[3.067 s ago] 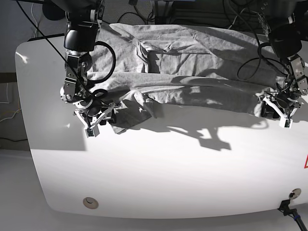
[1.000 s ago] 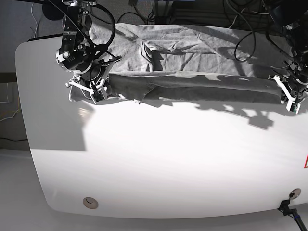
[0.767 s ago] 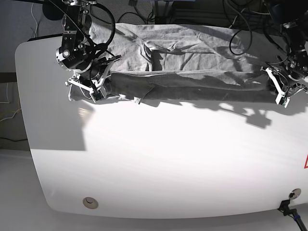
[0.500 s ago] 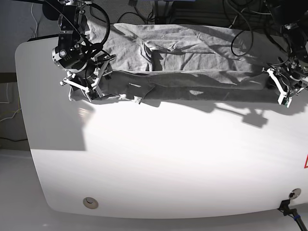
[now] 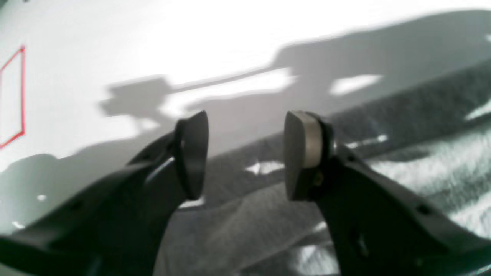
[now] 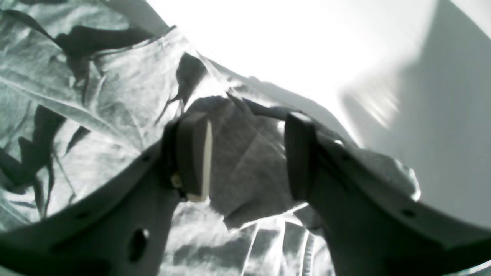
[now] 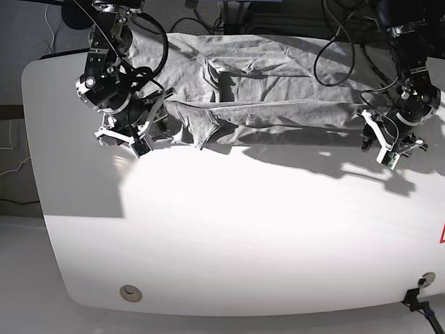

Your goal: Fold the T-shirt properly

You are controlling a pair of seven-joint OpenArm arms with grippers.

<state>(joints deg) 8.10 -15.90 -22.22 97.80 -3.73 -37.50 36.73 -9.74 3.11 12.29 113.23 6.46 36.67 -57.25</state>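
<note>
Along the far edge: the T-shirt lies spread lengthwise on the table, near hem doubled back over the body, wrinkled.
Left gripper: jaws apart, nothing between them; I see it clear of the cloth at the right end.
Right gripper: jaws apart, empty, hanging over the shirt's left end.
Step, my reading: first lengthwise fold laid down, both corners let go.
Next move calls for: I'd pick fresh edge grips for the second fold, smoothing the bunched flap near centre-left.

Heather-grey T-shirt on glossy white table; red outline mark.
</note>
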